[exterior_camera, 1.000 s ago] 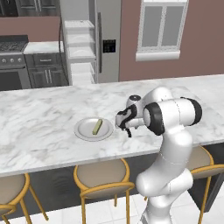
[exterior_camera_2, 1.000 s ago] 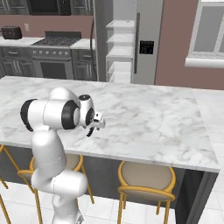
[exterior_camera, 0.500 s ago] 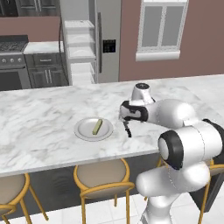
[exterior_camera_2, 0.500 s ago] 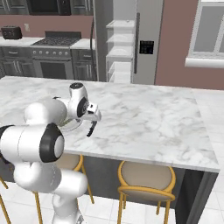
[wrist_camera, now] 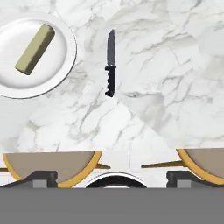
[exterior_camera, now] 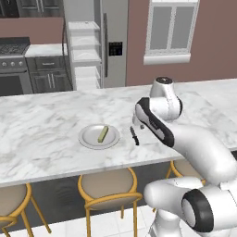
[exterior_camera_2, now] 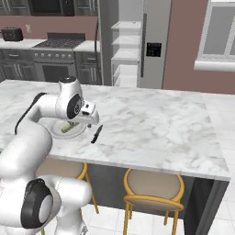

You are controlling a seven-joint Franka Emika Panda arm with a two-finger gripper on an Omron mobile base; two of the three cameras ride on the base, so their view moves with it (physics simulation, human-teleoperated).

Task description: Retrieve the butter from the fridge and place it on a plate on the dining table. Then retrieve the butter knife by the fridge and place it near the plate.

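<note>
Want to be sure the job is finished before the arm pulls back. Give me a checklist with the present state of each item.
1. Butter lies on the plate: ok.
2. Plate rests on the dining table, away from the edge: ok.
3. Butter knife lies flat on the marble beside the plate, apart from its rim: ok.
4. Pincer is open and holds nothing: ok.
5. Knife is clear of the fingertips, in the hand view: ok.
6. Fridge door closed: not ok, white shelves are exposed.
</note>
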